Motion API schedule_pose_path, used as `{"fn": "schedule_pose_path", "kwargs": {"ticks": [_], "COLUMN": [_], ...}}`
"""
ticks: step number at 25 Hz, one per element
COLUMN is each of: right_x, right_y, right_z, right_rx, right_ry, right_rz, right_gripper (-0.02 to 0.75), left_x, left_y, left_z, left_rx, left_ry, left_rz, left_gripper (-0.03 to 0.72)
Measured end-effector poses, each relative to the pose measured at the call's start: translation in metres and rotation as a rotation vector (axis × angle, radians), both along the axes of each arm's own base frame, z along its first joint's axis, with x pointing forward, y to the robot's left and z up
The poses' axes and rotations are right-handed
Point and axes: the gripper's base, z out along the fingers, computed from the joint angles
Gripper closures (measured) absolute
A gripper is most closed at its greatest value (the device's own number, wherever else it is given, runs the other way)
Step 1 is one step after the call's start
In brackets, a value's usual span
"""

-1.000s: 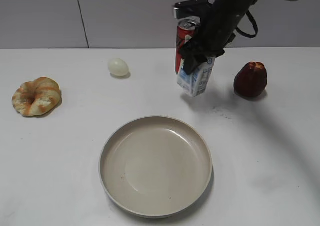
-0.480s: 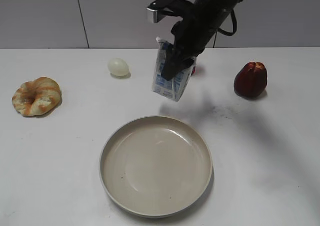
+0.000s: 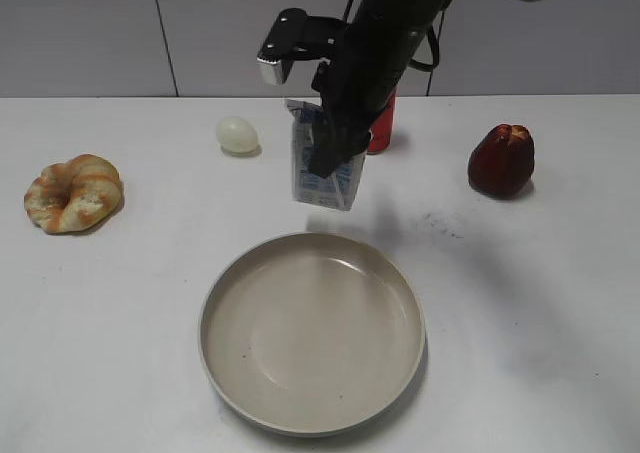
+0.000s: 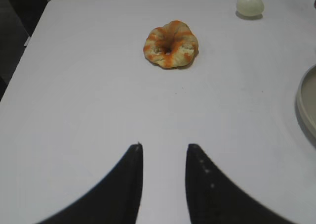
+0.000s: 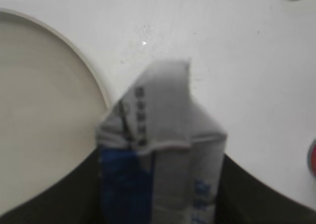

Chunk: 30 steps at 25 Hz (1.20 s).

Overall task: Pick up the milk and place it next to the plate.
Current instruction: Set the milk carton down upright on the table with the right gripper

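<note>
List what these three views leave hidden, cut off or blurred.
- Tall red soda can: exterior view, mostly hidden behind the right arm.
- Small white-and-blue milk carton: right wrist view, blurred, its print unreadable, its lower part cut off by the frame edge.
- Large round beige plate: left wrist view, only a sliver of rim at the right edge.
- Right gripper: exterior view, its fingers' contact with the carton is not clear.

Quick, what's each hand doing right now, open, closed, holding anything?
Left hand: open, holding nothing.
Right hand: closed on the small white-and-blue milk carton, lifted off the table.
</note>
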Motion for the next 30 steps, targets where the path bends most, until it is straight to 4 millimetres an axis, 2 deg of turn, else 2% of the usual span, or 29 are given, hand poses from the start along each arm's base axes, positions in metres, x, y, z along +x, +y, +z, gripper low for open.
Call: {"fn": "schedule_pose_path", "kwargs": {"ticks": [7,14,23,30], "right_x": [0.004,0.007,0.009,0.010], "right_y": [0.002,0.004,0.006,0.007], "right_z": [-0.001,-0.029,-0.053,-0.056], "right_rx": [0.006,-0.017,-0.036,-0.029], "right_ry": [-0.066,-0.021,0.021,0.021], "right_rz": [0.060,0.072,0.079,0.073], "right_gripper": [0.440,0.440,0.436,0.329], "left_x": [0.000,0.000,0.000,0.000], "left_y": [0.000,0.000,0.000,0.000], "left_z": [0.000,0.000,0.000,0.000], "left_rx": [0.000,0.000,0.000,0.000], "left_ry": [0.000,0.000,0.000,0.000], "left_rz": [0.000,0.000,0.000,0.000], "left_gripper": [0.455,0.453,0.452,0.452]}}
